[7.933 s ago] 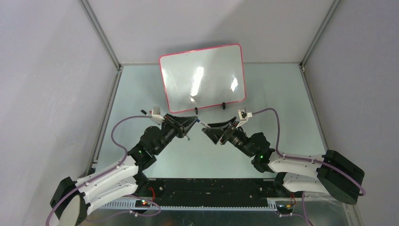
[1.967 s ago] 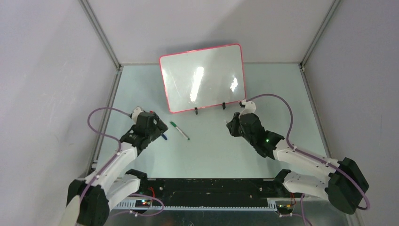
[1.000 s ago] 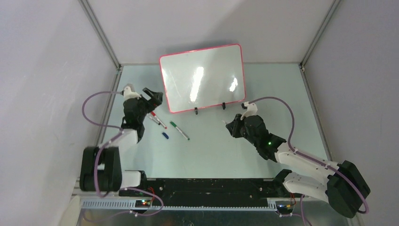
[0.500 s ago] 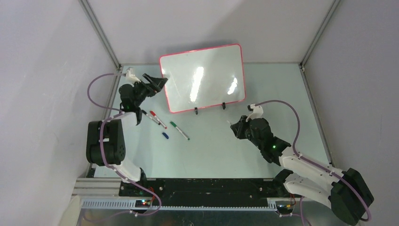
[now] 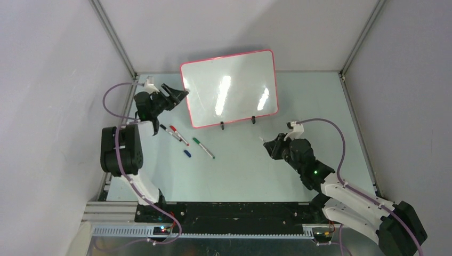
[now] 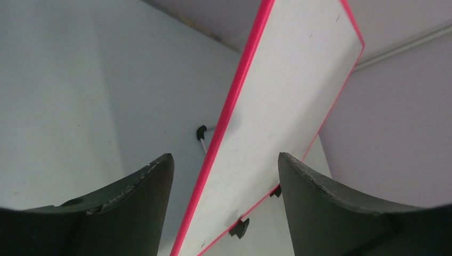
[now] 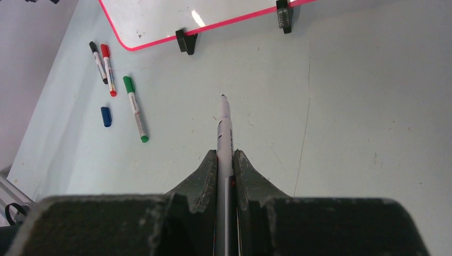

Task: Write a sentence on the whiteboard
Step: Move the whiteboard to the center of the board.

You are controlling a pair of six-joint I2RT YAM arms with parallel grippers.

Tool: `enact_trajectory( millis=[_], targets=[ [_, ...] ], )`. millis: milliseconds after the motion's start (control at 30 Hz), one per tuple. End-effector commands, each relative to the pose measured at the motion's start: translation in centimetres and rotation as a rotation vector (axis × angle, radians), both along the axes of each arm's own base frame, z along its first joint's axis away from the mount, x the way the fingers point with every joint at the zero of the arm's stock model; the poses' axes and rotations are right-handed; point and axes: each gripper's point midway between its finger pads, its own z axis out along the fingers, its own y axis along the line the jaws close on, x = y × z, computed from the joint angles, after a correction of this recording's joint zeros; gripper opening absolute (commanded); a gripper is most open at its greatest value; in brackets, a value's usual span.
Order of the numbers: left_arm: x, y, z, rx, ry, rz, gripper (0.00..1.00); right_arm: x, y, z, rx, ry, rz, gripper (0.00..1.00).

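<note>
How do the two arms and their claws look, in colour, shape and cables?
The left arm and right arm mix black joint blocks with white shells. A thin purple cable loops along each. A green light glows on the right arm. The left claw and right claw each have two dark wedge-shaped fingers.

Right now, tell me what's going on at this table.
The left gripper stands open astride the left edge of the whiteboard, not clamped on it. The right gripper is shut on an uncapped marker that points toward the board. The board bears no writing yet. A black marker, a red marker, a green marker and a loose blue cap lie on the table.
</note>
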Motion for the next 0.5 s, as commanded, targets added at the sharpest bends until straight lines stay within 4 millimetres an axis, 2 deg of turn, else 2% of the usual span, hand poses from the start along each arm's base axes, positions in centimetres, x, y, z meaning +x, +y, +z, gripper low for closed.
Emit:
enact_trajectory(
  millis=[0,100,200,367,467],
  targets=[
    [-0.4,-2.0,1.6,-0.046,-0.124,-0.15,0.76,0.3,0.7,1.6,0.066,-0.049,0.018,0.0],
    [-0.4,-2.2,1.9,-0.056,-0.161,-0.163,0.74,0.4,0.7,1.7,0.066,-0.053,0.021,0.0],
    [0.1,-1.9,1.3,-0.067,-0.158,-0.145,0.69,0.6,0.6,1.8,0.061,-0.061,0.017,0.0],
    [0.4,-2.8,2.3,-0.125,-0.211,-0.196,0.59,0.8,0.5,1.7,0.052,-0.065,0.015,0.0],
    [1.0,-3.0,1.5,-0.159,-0.185,-0.209,0.57,0.8,0.5,1.6,0.053,-0.064,0.02,0.0]
  ],
)
